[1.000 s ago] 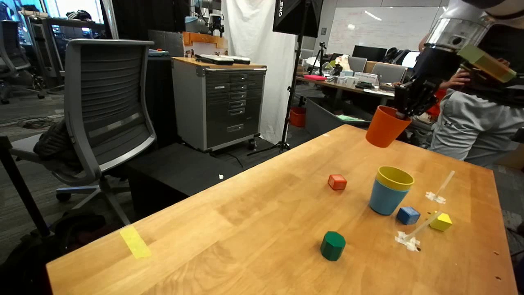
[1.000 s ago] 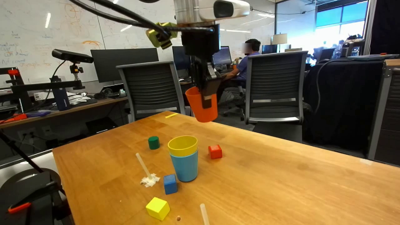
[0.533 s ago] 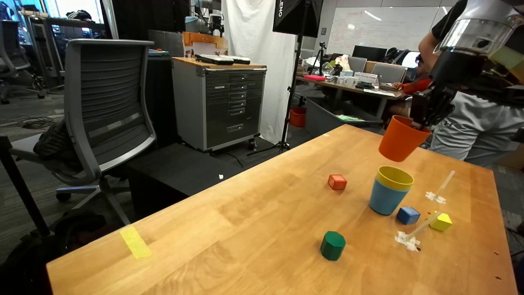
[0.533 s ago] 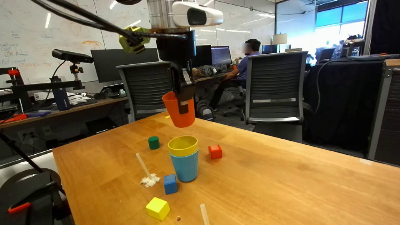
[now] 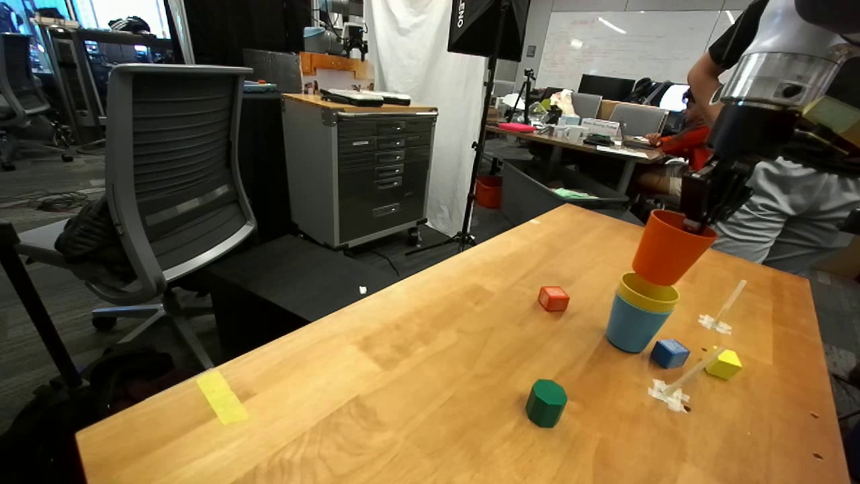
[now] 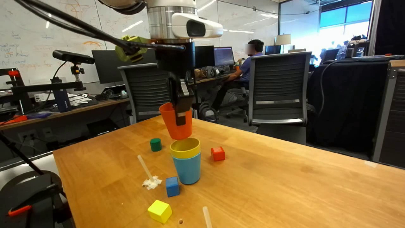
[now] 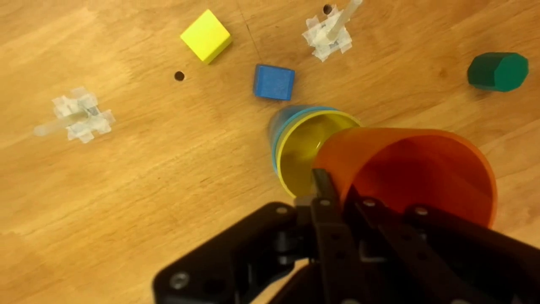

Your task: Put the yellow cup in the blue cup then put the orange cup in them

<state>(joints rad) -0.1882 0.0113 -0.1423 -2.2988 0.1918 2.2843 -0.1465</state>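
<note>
The yellow cup (image 6: 185, 154) sits in the blue cup (image 6: 188, 170); the gripper (image 7: 338, 190) pinches the orange cup (image 6: 171, 124), not yet nested

Upright on wooden tabletop (image 6: 284, 171): small tapered light-blue plastic cup (image 6: 188, 169), with small tapered bright-yellow plastic cup (image 6: 187, 155) nested inside, also upright, with mouth open and a yellow band poking out above the blue rim. Held in the air, gripped by the wall: small tapered orange-red plastic cup (image 5: 670, 250), mouth up, roughly upright, base right by the yellow rim, contact unclear; in wrist view, overlapping part of yellow cup's mouth, with deep-red interior visible.
</note>
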